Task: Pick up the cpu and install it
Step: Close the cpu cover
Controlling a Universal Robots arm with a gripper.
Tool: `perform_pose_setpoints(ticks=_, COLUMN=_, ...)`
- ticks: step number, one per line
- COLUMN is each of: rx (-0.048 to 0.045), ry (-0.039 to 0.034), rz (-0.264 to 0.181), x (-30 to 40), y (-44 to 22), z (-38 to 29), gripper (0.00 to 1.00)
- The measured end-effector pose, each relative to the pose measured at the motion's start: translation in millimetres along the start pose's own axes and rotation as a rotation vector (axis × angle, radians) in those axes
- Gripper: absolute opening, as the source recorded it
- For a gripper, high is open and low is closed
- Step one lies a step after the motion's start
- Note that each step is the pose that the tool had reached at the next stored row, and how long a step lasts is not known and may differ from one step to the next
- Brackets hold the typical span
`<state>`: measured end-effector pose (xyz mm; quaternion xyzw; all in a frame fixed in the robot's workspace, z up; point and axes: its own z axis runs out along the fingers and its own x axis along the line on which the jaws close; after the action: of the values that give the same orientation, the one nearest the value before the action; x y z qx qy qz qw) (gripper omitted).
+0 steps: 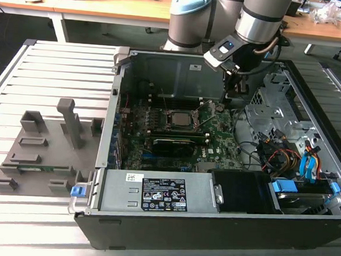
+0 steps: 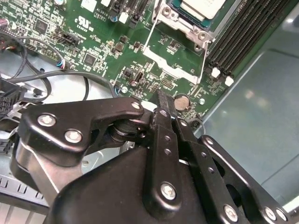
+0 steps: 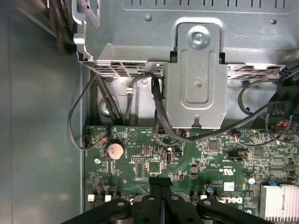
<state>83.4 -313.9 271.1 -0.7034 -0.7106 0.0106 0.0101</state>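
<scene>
STEP: placement judged done | CPU: the cpu is seated in the socket | GRIPPER: gripper closed, nothing held, positioned by the coin cell, apart from socket | NEXT: closing socket frame and lever judged necessary

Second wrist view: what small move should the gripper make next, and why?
Probably ease toward the socket: the cpu already lies in it, its metal frame looks swung open, and the gripper hangs shut and empty near the coin cell.
</scene>
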Motion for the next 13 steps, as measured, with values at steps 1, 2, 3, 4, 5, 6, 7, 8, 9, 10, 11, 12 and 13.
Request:
perform_pose_setpoints(ticks=1, rx=0.0, ry=0.0001, rz=0.0, x=0.0, y=0.1, z=2.0, gripper=0.11)
perform_pose_setpoints(ticks=2, rx=0.0001, ry=-0.0001, rz=-0.002, x=0.0, y=0.2, z=6.8, gripper=0.11)
perform_pose_setpoints(ticks=3, rx=0.0, ry=-0.0003, rz=-0.012, x=0.0, y=-0.1, z=10.3, gripper=0.11)
perform_pose_setpoints(ticks=4, rx=0.0, ry=-0.0008, rz=-0.038, x=0.0, y=-0.2, z=11.8, gripper=0.11)
perform_pose_setpoints(ticks=5, rx=-0.0001, ry=-0.0015, rz=-0.097, x=0.7, y=-2.8, z=17.3, gripper=0.11)
perform_pose_setpoints(ticks=6, rx=-0.0002, ry=-0.0011, rz=-0.097, x=1.0, y=-4.2, z=18.5, gripper=0.11)
perform_pose_setpoints(ticks=7, rx=-0.0002, ry=-0.0009, rz=-0.097, x=1.2, y=-4.9, z=19.0, gripper=0.11)
perform_pose_setpoints(ticks=8, rx=-0.0001, ry=-0.001, rz=-0.097, x=1.4, y=-5.9, z=19.3, gripper=0.11)
perform_pose_setpoints(ticks=9, rx=-0.0001, ry=-0.001, rz=-0.097, x=1.5, y=-7.0, z=19.3, gripper=0.11)
perform_pose_setpoints(ticks=10, rx=-0.0002, ry=-0.0009, rz=-0.097, x=1.6, y=-9.0, z=19.5, gripper=0.11)
perform_pose_setpoints(ticks=11, rx=-0.0004, ry=-0.0009, rz=-0.097, x=1.6, y=-10.6, z=19.5, gripper=0.11)
perform_pose_setpoints(ticks=12, rx=-0.0005, ry=-0.001, rz=-0.097, x=1.6, y=-12.8, z=19.5, gripper=0.11)
perform_pose_setpoints(ticks=13, rx=-0.0005, ry=-0.001, rz=-0.097, x=1.6, y=-14.3, z=19.6, gripper=0.11)
